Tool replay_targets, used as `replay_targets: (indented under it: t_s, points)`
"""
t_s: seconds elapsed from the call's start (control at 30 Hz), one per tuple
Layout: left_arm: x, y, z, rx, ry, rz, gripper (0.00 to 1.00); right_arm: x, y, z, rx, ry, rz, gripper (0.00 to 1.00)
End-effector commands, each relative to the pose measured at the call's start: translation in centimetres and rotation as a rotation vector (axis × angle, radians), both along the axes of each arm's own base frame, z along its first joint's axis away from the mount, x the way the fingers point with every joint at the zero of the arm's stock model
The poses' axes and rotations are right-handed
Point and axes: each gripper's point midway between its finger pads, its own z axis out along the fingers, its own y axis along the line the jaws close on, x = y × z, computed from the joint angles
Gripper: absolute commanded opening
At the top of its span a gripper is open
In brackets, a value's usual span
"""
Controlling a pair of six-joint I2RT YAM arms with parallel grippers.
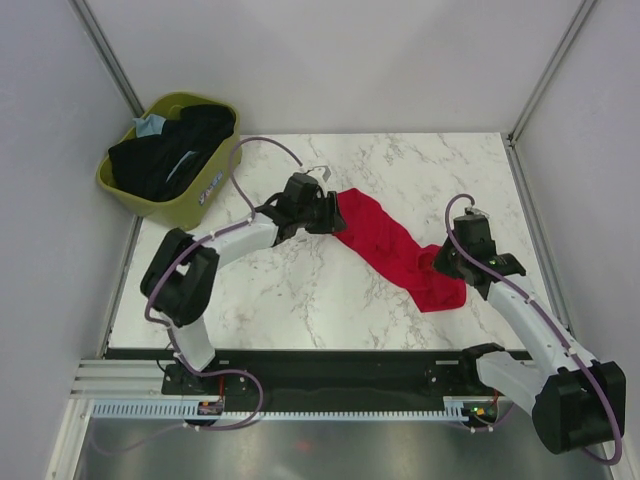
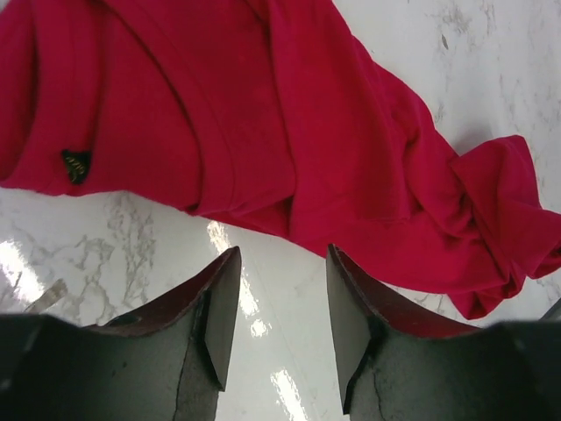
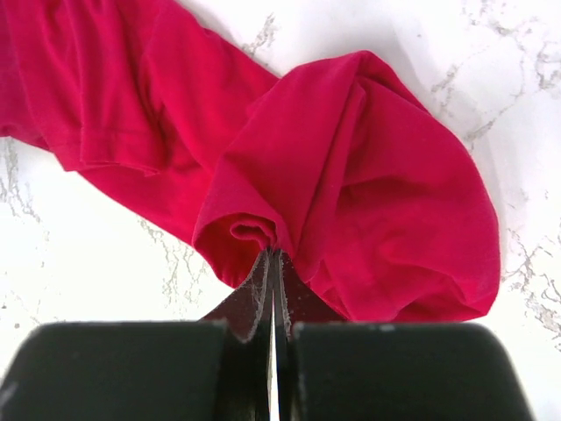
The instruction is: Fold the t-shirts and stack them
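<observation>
The red t-shirt [image 1: 390, 245] lies stretched in a crumpled band across the marble table, from middle to right. My left gripper [image 1: 327, 213] is open at the shirt's left end; in the left wrist view its gripper [image 2: 282, 263] hangs just short of the cloth's edge [image 2: 263, 132], with bare table between the fingers. My right gripper [image 1: 447, 262] is shut on a pinched fold at the shirt's right end, seen in the right wrist view [image 3: 273, 252] with red cloth [image 3: 368, 193] bunched around the tips. Black shirts [image 1: 170, 150] and a light blue one [image 1: 150, 126] lie in the basket.
The olive-green basket [image 1: 190, 200] stands at the table's far left corner. White walls with metal posts enclose the table on three sides. A black rail with both arm bases runs along the near edge [image 1: 330, 365].
</observation>
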Motion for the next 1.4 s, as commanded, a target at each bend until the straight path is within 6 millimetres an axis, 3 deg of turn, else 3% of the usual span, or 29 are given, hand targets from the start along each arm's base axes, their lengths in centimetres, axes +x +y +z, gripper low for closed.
replay_targets:
  t_s: [0.0, 0.13, 0.3, 0.73, 0.77, 0.87, 0.9, 0.93, 1.03, 1.07, 1.17, 1.2, 1.27, 1.3, 1.37]
  points:
    - [1.0, -2.9, 0.2, -0.082, -0.001, -0.056, 0.50, 0.8, 0.6, 2.4, 0.017, -0.064, 0.039, 0.00]
    - [1.0, -4.7, -1.8, -0.117, 0.049, -0.110, 0.49, 0.6, 0.4, 2.1, 0.003, -0.058, 0.044, 0.00]
    - [0.6, -6.1, -2.7, -0.133, 0.063, -0.150, 0.48, 0.8, 0.5, 1.6, -0.004, -0.040, 0.059, 0.00]
    - [0.2, -7.8, -4.7, -0.130, 0.090, -0.175, 0.45, 0.7, 0.2, 1.0, -0.025, -0.030, 0.065, 0.00]
    - [0.2, -7.8, -4.8, -0.129, 0.091, -0.173, 0.42, 0.7, 0.2, 1.1, -0.025, -0.031, 0.065, 0.00]
    - [0.3, -7.8, -4.3, -0.132, 0.083, -0.173, 0.17, 0.7, 0.2, 1.0, -0.028, -0.028, 0.064, 0.00]
    - [0.3, -7.8, -3.9, -0.136, 0.077, -0.173, 0.02, 0.8, 0.1, 1.1, -0.029, -0.032, 0.062, 0.00]
    - [0.3, -7.7, -3.4, -0.140, 0.068, -0.172, 0.02, 0.8, 0.1, 1.2, -0.031, -0.034, 0.061, 0.00]
    - [0.2, -7.3, -0.4, -0.155, 0.019, -0.163, 0.02, 1.1, 0.0, 1.9, -0.044, -0.047, 0.064, 0.00]
    - [-0.2, -6.7, 1.7, -0.153, 0.002, -0.156, 0.02, 1.3, -0.1, 2.4, -0.055, -0.058, 0.071, 0.00]
    - [-0.6, -5.1, 5.9, -0.139, -0.067, -0.129, 0.02, 2.2, -1.1, 5.3, -0.113, -0.103, 0.051, 0.00]
    - [-1.3, -3.9, 9.5, -0.151, -0.122, -0.111, 0.02, 2.7, -1.7, 7.3, -0.144, -0.139, 0.041, 0.00]
    - [-2.0, -2.5, 13.0, -0.147, -0.200, -0.099, 0.02, 2.7, -2.1, 9.4, -0.162, -0.172, 0.034, 0.00]
    - [-3.4, -1.0, 16.8, -0.165, -0.259, -0.090, 0.02, 3.3, -2.3, 12.0, -0.170, -0.230, 0.020, 0.00]
    - [-4.3, 1.1, 20.5, -0.152, -0.355, -0.053, 0.02, 3.1, -2.7, 14.9, -0.170, -0.296, -0.003, 0.00]
